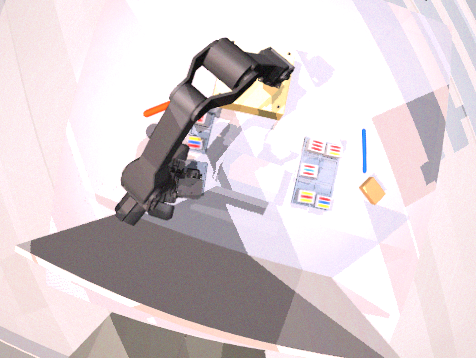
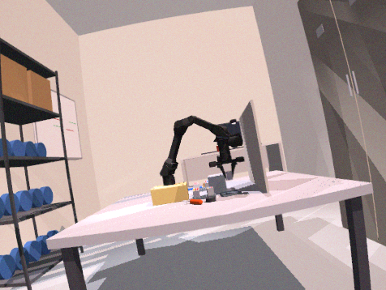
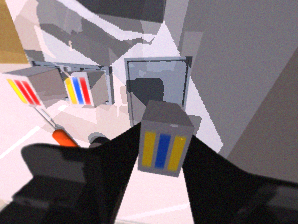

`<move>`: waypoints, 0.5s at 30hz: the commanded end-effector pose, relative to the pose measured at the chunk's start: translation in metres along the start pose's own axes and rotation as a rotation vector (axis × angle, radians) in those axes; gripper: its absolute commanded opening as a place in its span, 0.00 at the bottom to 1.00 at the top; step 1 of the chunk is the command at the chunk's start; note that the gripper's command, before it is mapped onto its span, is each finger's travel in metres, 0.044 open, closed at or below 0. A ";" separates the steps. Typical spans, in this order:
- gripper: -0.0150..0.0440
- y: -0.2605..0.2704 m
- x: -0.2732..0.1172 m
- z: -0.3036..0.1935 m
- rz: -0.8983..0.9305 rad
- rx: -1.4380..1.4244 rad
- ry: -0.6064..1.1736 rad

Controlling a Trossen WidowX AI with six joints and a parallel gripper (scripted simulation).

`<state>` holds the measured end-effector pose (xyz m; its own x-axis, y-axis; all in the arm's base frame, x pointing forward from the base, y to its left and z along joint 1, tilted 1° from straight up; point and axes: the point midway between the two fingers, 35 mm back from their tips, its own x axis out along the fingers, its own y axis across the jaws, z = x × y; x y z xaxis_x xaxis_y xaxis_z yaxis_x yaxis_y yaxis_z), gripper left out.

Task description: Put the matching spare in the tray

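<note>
My gripper (image 2: 229, 170) (image 3: 161, 127) is shut on a grey spare (image 3: 162, 152) with yellow, blue and yellow stripes. It holds the spare above the table, near the shallow blue-grey tray (image 3: 128, 90). The tray shows empty in the wrist view, with a dark shadow inside; in the top view the arm partly covers it. A grey upright unit (image 2: 216, 183) stands on the table; its back code does not show. Other striped spares stand in two racks: one yellow-red-red (image 3: 24, 91) and one yellow-blue-red (image 3: 79, 91) beside the tray, and several in the right rack (image 1: 325, 175).
A tall grey panel (image 1: 165, 270) (image 2: 255, 150) stands close beside the gripper. A yellow box (image 1: 250, 111) (image 2: 169, 194) lies near the arm's base. An orange-handled screwdriver (image 1: 157, 108) (image 2: 196, 202) (image 3: 64, 139) lies by the near rack. A blue stick (image 1: 364, 150) and an orange block (image 1: 372, 190) lie at the right.
</note>
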<state>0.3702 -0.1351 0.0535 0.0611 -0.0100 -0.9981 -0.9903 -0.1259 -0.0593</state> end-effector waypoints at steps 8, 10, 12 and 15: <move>0.25 0.002 0.013 0.000 0.004 -0.005 0.000; 0.25 0.002 0.015 0.000 0.004 -0.005 0.000; 0.25 0.002 0.017 0.001 0.004 -0.005 0.000; 0.25 0.002 0.020 0.001 0.004 -0.005 0.000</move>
<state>0.3703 -0.1350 0.0379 0.0610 -0.0100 -0.9981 -0.9902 -0.1262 -0.0593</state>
